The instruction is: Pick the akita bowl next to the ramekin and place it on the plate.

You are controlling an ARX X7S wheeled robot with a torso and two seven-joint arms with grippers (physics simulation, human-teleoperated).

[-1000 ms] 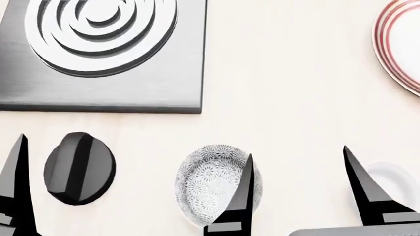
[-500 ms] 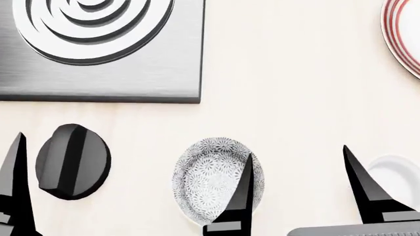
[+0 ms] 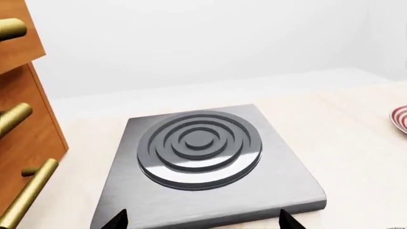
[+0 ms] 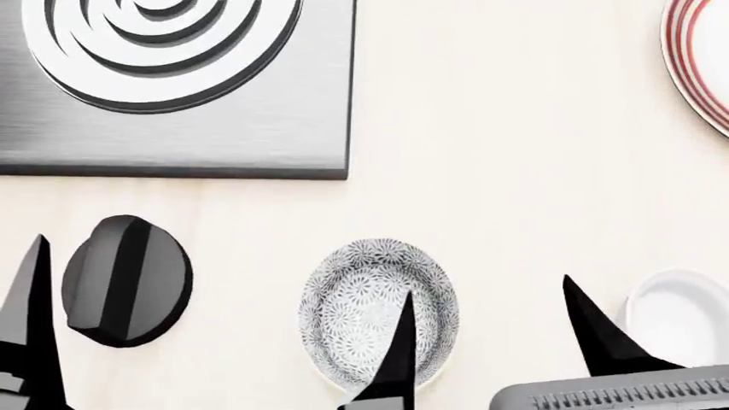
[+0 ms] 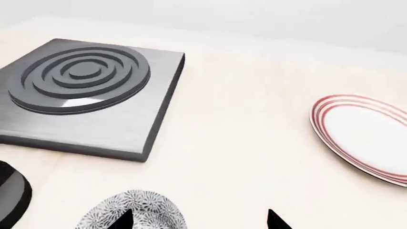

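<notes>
The akita bowl [image 4: 370, 303], speckled grey and white, stands upright on the pale counter, with the plain white ramekin [image 4: 681, 314] to its right. The red-ringed plate [image 4: 704, 60] lies flat at the far right. My right gripper [image 4: 487, 329] is open and holds nothing. It spans the bare counter between the akita bowl and the ramekin, and one finger [image 4: 399, 354] crosses the bowl's near rim. The right wrist view shows the akita bowl [image 5: 137, 210], the plate [image 5: 365, 136] and the right gripper [image 5: 200, 219]. My left gripper [image 3: 202, 220] is open before the burner slab.
A brushed-metal burner slab [image 4: 228, 128] with raised rings fills the far left. A black knob [image 4: 125, 280] sits on the counter left of the bowl, beside my left finger [image 4: 32, 329]. Wooden drawers with brass handles [image 3: 19, 143] stand left of the slab.
The scene first slid up a little in the head view. Since then my right gripper has shifted left and back, so more of the ramekin shows. The bowl has not moved.
</notes>
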